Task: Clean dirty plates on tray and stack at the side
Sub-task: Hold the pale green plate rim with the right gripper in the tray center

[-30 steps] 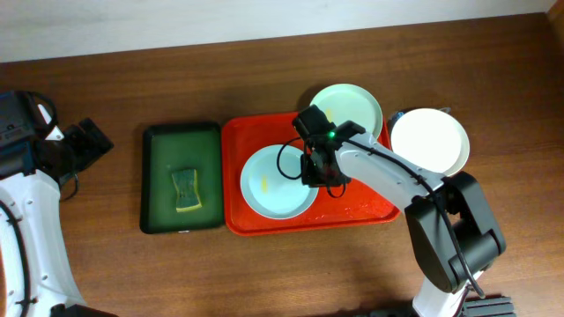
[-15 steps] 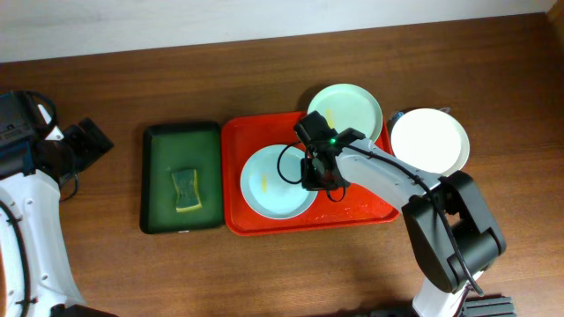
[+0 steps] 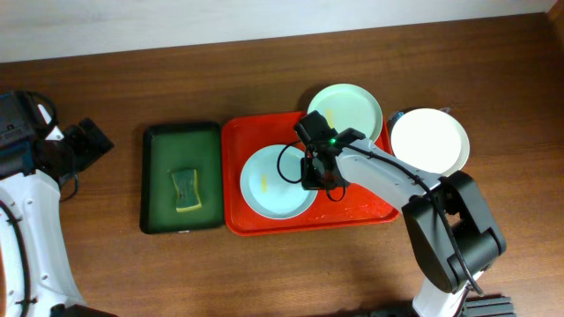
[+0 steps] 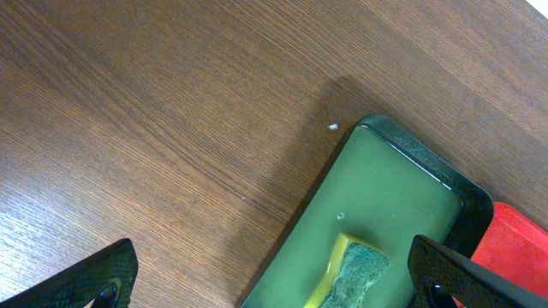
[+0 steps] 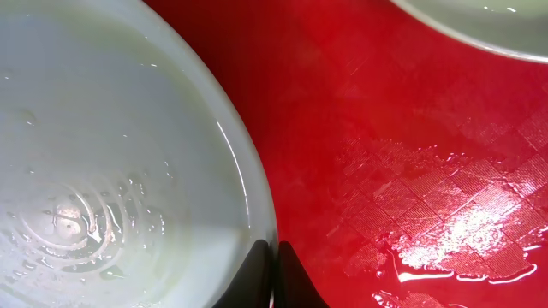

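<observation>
right gripper (image 3: 312, 179) pinching the pale blue round plate (image 3: 273, 187) on the red-orange rectangular plastic tray (image 3: 354, 199)

overhead: the pale blue round plate lies in the left half of the tray and carries a small yellow smear. the right gripper is down at the plate's right rim. a pale mint round plate (image 3: 345, 110) sits at the tray's far right corner, overlapping the rim. a white round plate (image 3: 429, 141) rests on the brown wooden table (image 3: 176, 79), just beside the tray's right edge. left of the red tray sits a dark green rectangular tray (image 3: 166, 150) holding a yellow-green sponge (image 3: 186, 190). the left arm stays at the table's left edge, well apart from both trays.

left wrist: the left gripper (image 4: 272, 250) hangs over bare wood with its fingers spread wide and nothing between them. ahead lie the green tray, the sponge and a corner of the red tray.

right wrist: the two dark fingertips (image 5: 255, 275) are drawn close together with the thin rim of the pale blue plate between them (a narrow pinch). the plate's inside is wet, with beads and ripples of water. the red tray beside it shows a shiny wet patch (image 5: 445, 227).
</observation>
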Controlling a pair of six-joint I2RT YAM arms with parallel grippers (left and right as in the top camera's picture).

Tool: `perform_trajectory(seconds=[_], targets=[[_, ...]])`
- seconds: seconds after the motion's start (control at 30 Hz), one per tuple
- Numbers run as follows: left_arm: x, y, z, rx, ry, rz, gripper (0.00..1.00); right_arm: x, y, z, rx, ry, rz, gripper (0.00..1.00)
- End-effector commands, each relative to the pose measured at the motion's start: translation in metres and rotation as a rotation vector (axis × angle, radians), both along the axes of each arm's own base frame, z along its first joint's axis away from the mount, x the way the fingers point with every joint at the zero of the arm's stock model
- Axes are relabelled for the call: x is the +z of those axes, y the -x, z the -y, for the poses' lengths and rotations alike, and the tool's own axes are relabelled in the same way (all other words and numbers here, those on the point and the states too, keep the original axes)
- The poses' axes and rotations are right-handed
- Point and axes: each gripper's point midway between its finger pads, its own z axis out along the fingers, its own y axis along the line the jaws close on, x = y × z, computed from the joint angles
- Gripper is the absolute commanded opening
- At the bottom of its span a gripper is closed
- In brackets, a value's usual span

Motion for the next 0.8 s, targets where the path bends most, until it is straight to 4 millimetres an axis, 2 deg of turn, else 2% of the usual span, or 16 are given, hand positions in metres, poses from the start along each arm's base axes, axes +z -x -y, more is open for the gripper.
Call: perform_trajectory(seconds=[0.0, 0.13, 0.67, 0.77], targets=[[0.0026, -0.0004, -0.0011, 0.011, 0.008, 0.011, 0.99, 0.0014, 0.0004, 0.0044, -0.016, 0.009, 0.006, 0.06], [0.0026, -0.0003, -0.0013, 0.011, 0.008, 0.011, 0.99, 0.0018, -0.0014, 0.0036, -0.015, 0.005, 0.013, 0.16], [0.0026, -0.0003, -0.0013, 0.011, 0.008, 0.011, 0.99, -0.0033, -0.0059, 0.0058, -0.02, 0.025, 0.025, 0.15], [0.0026, -0.0003, -0.0013, 0.011, 0.008, 0.011, 0.99, -0.0041, -0.0071, 0.0051, -0.02, 0.023, 0.028, 0.11]])
